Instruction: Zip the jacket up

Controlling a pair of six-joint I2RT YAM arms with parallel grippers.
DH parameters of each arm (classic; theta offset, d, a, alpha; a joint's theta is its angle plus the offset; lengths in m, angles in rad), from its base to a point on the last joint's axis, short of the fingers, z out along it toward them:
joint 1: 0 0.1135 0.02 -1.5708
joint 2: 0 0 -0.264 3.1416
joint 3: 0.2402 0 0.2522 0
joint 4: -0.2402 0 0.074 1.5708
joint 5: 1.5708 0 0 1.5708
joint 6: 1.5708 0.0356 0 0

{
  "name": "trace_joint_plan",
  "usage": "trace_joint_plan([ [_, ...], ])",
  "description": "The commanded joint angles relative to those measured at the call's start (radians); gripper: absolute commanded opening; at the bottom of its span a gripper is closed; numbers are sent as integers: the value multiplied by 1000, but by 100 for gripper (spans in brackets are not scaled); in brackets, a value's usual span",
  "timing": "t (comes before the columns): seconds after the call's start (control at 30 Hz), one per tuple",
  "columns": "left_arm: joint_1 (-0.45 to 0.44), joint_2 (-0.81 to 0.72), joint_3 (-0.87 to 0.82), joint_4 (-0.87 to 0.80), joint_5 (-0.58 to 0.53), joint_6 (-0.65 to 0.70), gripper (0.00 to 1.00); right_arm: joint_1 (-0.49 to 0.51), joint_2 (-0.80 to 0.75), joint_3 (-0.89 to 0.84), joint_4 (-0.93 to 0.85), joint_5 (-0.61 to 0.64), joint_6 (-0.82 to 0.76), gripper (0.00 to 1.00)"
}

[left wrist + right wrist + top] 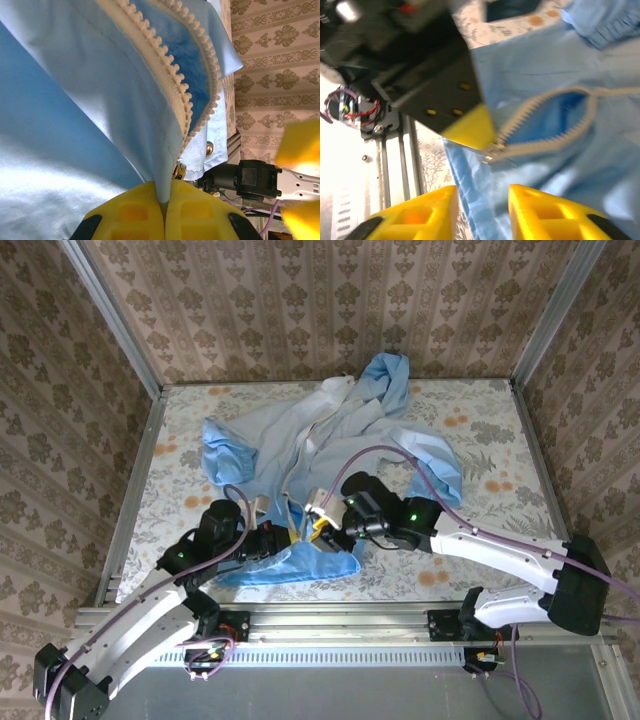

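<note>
Where the left hand (163, 202) pinches the jacket (335, 430), it fronts the right hand (482, 210).

The left tool (164, 207) pinches the jacket (75, 130) fabric just below the zipper slider (179, 171), teeth (176, 87) parted above.

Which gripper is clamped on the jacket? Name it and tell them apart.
The left gripper: its yellow fingers press together on the jacket fabric. The right gripper has its fingers apart, near the zipper slider.
</note>
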Motion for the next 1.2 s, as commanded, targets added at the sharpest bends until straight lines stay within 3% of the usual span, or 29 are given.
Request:
trace_joint_plan([
  [0.0,7,10,50,-24,44,36,0,48,53,49,-65,120,-116,39],
  [0.13,7,24,56,-29,58,43,0,78,100,61,-48,147,-141,47],
  [0.67,12,34,59,-22,89,43,0,108,219,84,24,215,-166,47],
  [0.93,18,22,52,-42,97,54,0,108,206,41,61,287,-168,16],
  [1.17,26,18,51,-67,115,70,0,106,179,12,70,314,-177,4],
])
